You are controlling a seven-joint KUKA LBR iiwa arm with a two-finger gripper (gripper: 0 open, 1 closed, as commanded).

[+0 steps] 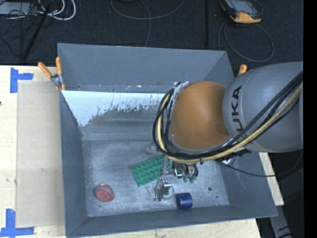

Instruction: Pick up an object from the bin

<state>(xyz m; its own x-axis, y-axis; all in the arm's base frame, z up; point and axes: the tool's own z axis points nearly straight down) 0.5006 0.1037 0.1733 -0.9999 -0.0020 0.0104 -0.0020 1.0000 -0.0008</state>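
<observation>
My gripper [162,191] reaches down from under the orange wrist cover to the bin floor near the front, its metal fingers close beside the right end of a flat green studded plate [147,170]. A small blue cylinder [184,201] lies just right of the fingertips, a little apart from them. A small dark green piece [190,178] peeks out under the wrist, right of the gripper. Nothing shows between the fingers.
A round red disc-like thing [104,193] lies alone at the front left of the bin floor. The arm and its cables cover the right middle of the bin.
</observation>
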